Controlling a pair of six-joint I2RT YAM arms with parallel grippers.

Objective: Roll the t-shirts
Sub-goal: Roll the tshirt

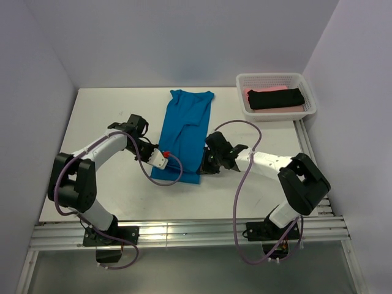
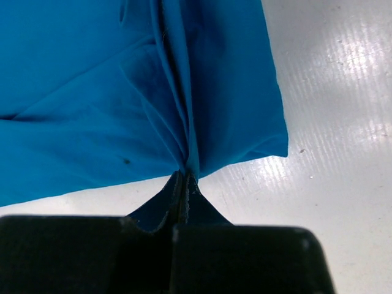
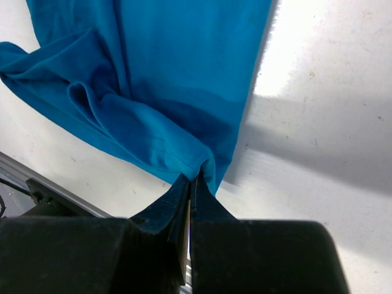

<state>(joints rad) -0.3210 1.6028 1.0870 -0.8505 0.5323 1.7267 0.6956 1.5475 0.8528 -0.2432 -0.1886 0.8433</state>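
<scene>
the blue t-shirt (image 1: 184,128) lies as a long folded strip mid-tabletop, collar toward the far edge. the left gripper (image 2: 185,182) and right gripper (image 3: 195,179) each pinch its near hem. lift both ends evenly, then turn the hem over tight and level.

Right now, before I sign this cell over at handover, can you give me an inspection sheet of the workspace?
Surface: white table, glossy.
Job's things: blue t-shirt laid lengthwise mid-table; black t-shirt on pink t-shirt in the white mesh basket, far right corner.
Clutter: nothing seen.
Grippers: left gripper and right gripper both shut, pinching the blue t-shirt's near edge.
Cables: purple cables loop loosely off both arms.
Surroundings: pale walls; metal rails along the near edge.
</scene>
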